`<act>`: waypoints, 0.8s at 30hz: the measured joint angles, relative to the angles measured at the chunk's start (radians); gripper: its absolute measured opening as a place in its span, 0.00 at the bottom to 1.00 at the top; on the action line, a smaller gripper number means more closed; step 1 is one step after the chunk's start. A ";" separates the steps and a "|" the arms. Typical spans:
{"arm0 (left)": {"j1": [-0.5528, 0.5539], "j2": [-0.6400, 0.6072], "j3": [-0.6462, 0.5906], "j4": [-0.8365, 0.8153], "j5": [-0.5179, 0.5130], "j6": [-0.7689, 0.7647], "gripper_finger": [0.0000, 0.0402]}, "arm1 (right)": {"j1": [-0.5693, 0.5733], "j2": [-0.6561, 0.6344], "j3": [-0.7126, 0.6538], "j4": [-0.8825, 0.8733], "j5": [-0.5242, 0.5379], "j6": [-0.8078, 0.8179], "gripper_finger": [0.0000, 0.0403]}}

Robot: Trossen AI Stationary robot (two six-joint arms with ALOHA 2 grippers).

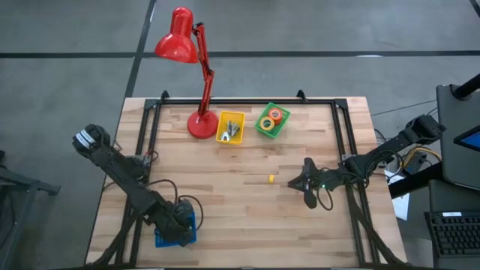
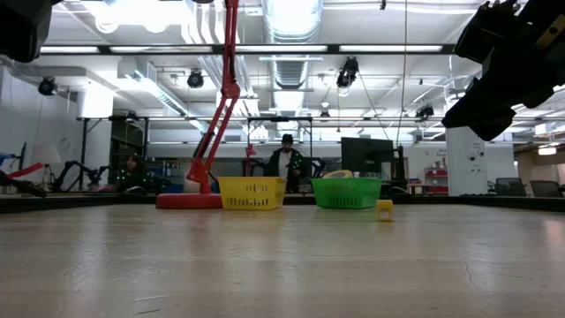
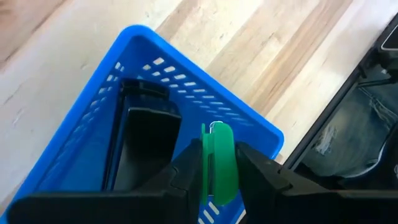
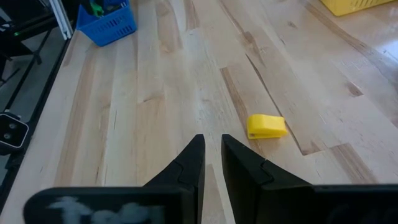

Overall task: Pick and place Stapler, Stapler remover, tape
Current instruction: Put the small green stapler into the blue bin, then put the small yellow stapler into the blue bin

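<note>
Blue basket (image 3: pixel 93 143) at table's (image 1: pixel 247 202) near-left corner, black stapler (image 3: pixel 146 143) inside; left gripper (image 3: pixel 217 168) over it pinching green piece (image 3: pixel 219 158): open fully, lift straight. Right gripper (image 4: pixel 211 158), fingers nearly together, empty, near yellow piece (image 4: pixel 266 126), right-centre.

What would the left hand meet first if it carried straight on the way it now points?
Probably the blue basket: the left hand, with a green piece between its fingers, points into it, beside the stapler inside.
</note>
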 joint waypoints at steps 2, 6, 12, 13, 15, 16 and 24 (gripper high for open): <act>0.000 0.000 0.000 0.002 -0.009 -0.001 0.23 | 0.000 0.000 0.000 0.000 0.000 0.000 0.12; 0.000 0.000 0.000 0.002 -0.034 -0.007 0.28 | 0.000 0.000 0.000 0.000 0.000 0.000 0.12; 0.000 0.000 0.000 0.006 -0.055 -0.024 0.44 | 0.000 0.000 0.000 0.001 0.000 0.000 0.12; 0.000 0.000 0.000 0.007 -0.054 -0.024 0.46 | 0.000 0.000 0.000 0.001 0.000 0.000 0.12; 0.000 -0.002 0.000 0.012 -0.045 -0.025 0.50 | 0.000 0.000 0.000 0.001 0.000 0.000 0.12; 0.000 -0.003 0.000 0.017 -0.044 -0.025 0.51 | 0.000 0.000 0.000 0.002 0.000 0.000 0.12; 0.000 -0.026 0.018 0.026 -0.036 -0.023 0.51 | 0.000 0.000 0.000 0.002 0.000 0.000 0.12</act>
